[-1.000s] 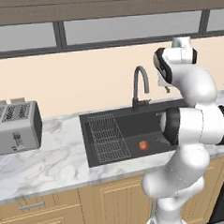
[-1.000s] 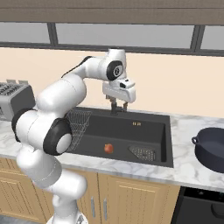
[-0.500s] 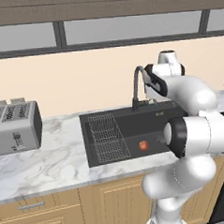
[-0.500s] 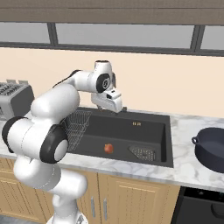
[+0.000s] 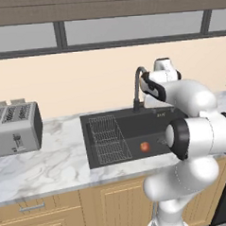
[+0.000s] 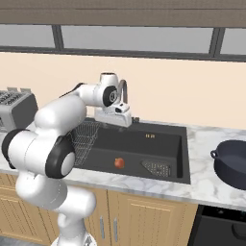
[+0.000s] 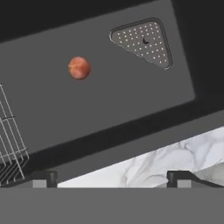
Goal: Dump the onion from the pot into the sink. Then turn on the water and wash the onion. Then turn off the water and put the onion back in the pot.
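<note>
The onion (image 6: 119,163) is a round ball with no long axis to speak of, lying loose on the floor of the sink (image 6: 168,144), between the wire rack (image 6: 84,139) and the triangular drain plate (image 6: 156,167). The arm bends back over the basin, its hand (image 7: 111,178) beside the faucet (image 5: 138,87) at the rear rim. The hand is spread wide and holds nothing. The pot (image 6: 233,163) sits on the countertop (image 6: 202,185), right of the sink.

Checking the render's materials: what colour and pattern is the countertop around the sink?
White marble with grey veining; the left base view shows it best.
</note>
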